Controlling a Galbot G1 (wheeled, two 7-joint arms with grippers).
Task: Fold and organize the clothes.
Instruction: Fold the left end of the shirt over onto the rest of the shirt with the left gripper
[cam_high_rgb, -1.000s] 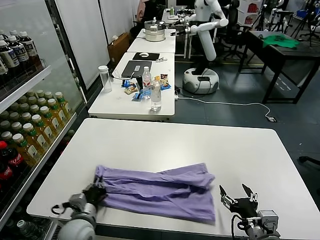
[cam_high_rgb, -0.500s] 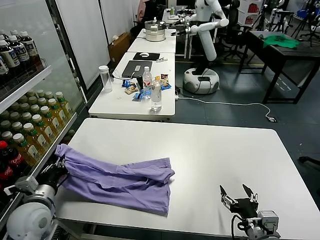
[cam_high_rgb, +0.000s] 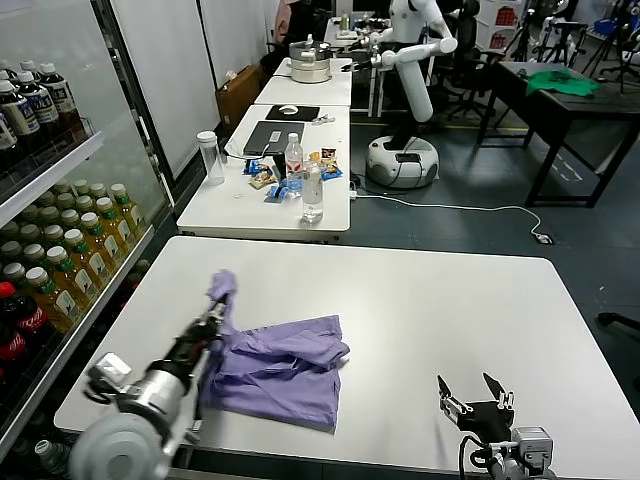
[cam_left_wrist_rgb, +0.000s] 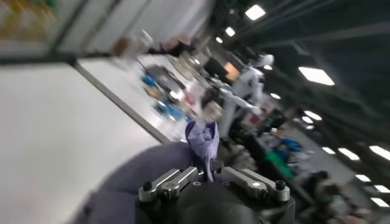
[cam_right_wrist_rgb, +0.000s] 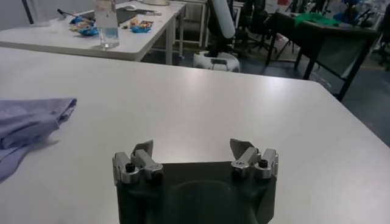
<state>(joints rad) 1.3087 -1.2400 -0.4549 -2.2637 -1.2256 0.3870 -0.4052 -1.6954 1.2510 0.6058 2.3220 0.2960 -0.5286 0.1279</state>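
The clothes are one lavender T-shirt (cam_high_rgb: 285, 365), bunched in a heap on the front left of the white table (cam_high_rgb: 430, 290). My left gripper (cam_high_rgb: 217, 310) is shut on one end of it and holds that end raised above the heap, a tuft of fabric sticking up past the fingers. In the left wrist view the jaws are pinched together on the lavender cloth (cam_left_wrist_rgb: 203, 139) at the left gripper (cam_left_wrist_rgb: 206, 170). My right gripper (cam_high_rgb: 472, 392) rests open near the front right edge, apart from the shirt. The right wrist view shows the right gripper (cam_right_wrist_rgb: 194, 149) with nothing in it and the T-shirt (cam_right_wrist_rgb: 30, 122) farther off.
A shelf of drink bottles (cam_high_rgb: 60, 270) runs close along the table's left side. Behind stands another white table (cam_high_rgb: 240, 205) with bottles and snacks. Farther back are a white robot (cam_high_rgb: 410, 60) and a dark table with a green cloth (cam_high_rgb: 560, 82).
My left gripper first dragged the shirt's end to the left edge, then lifted it and swung it back over the table. The shirt went from spread out to a narrower heap. The right arm stayed put.
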